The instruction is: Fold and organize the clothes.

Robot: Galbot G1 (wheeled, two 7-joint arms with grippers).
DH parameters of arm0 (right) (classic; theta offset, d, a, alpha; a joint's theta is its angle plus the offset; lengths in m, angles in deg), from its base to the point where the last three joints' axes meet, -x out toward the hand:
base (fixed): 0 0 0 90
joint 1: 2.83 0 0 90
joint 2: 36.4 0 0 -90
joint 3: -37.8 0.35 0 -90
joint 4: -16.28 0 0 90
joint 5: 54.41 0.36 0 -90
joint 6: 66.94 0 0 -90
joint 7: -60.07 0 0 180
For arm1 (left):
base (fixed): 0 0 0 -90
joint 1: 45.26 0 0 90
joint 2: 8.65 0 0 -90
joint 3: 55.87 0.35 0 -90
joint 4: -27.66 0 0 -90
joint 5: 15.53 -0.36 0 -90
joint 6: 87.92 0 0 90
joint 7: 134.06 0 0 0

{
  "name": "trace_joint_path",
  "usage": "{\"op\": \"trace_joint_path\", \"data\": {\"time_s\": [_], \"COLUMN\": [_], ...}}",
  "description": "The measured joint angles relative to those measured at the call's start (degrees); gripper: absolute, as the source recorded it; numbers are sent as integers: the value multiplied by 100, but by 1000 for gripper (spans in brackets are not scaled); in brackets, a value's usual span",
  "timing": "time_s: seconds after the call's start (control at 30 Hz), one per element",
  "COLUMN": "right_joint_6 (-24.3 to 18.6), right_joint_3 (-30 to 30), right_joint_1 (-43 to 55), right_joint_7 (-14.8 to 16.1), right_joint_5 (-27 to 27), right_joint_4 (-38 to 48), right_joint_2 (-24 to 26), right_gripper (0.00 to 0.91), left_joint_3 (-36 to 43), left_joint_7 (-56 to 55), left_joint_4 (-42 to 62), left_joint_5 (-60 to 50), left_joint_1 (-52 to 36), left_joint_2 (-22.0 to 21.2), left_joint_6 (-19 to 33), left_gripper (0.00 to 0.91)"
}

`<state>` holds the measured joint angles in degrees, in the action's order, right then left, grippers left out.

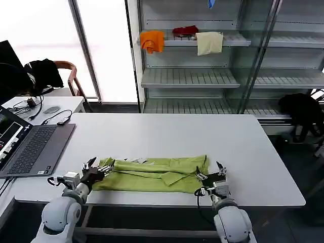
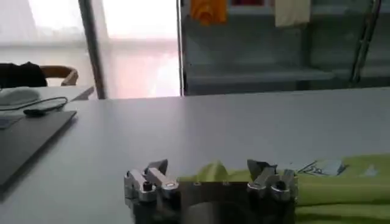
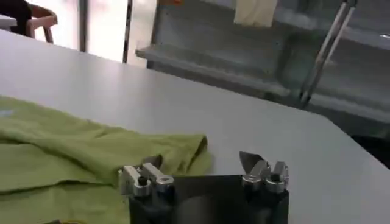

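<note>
1. Metal fingers (image 2: 157, 176) of the left gripper (image 1: 94, 169) stand spread apart and grip nothing. They sit at the near left corner of the T-shirt (image 1: 154, 175), with a bunched fold of cloth rising between them in the left wrist view.
2. The right gripper (image 1: 216, 175) is likewise spread and empty. It sits at the near right corner of the garment; in the right wrist view one finger (image 3: 141, 176) lies against the cloth edge, and the other stands over bare tabletop (image 1: 167, 131).
3. The T-shirt is lime yellow-green and lies as a flattened band near the front edge of the tabletop. Its long axis runs left to right, from one gripper to the other.
4. Each arm is nearest its own end of the band, so neither arm needs to cross over.
5. Judgement: the next fold likely calls for both grippers to pinch their corners together and carry the near edge away from the robot.
6. A laptop (image 1: 30, 147) lies well apart on the robot's left.
</note>
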<state>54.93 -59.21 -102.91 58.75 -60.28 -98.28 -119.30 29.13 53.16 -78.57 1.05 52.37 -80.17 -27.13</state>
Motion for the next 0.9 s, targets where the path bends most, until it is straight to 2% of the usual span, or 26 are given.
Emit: {"op": "trace_joint_path", "data": {"time_s": [0.27, 0.5, 0.53, 0.6, 0.63, 0.67, 0.7, 0.9], "right_joint_6": [3, 60, 65, 74, 77, 80, 83, 98], "right_joint_3": [250, 312, 316, 333, 336, 336, 337, 360], "right_joint_1": [213, 431, 444, 463, 463, 463, 465, 464], "right_joint_7": [-78, -34, -32, -34, -34, -34, -33, -26], "right_joint_5": [958, 1433, 1474, 1542, 1568, 1597, 1617, 1723], "right_joint_4": [-386, -698, -719, -756, -780, -803, -832, -949], "right_joint_2": [72, 165, 167, 162, 154, 148, 146, 141], "right_gripper": [907, 907, 907, 907, 907, 907, 907, 907], "left_joint_3": [-88, -112, -111, -101, -98, -96, -92, -52], "left_joint_7": [-269, -357, -364, -390, -399, -407, -414, -439], "left_joint_4": [-23, -23, -23, -15, -11, -6, -2, 26], "left_joint_5": [136, 219, 221, 221, 222, 222, 223, 244], "left_joint_1": [164, 322, 344, 389, 409, 430, 444, 481], "left_joint_2": [-116, -171, -180, -195, -205, -219, -231, -280], "left_joint_6": [118, 215, 229, 259, 271, 286, 299, 356], "left_gripper": [907, 887, 806, 443, 302, 101, 30, 10]}}
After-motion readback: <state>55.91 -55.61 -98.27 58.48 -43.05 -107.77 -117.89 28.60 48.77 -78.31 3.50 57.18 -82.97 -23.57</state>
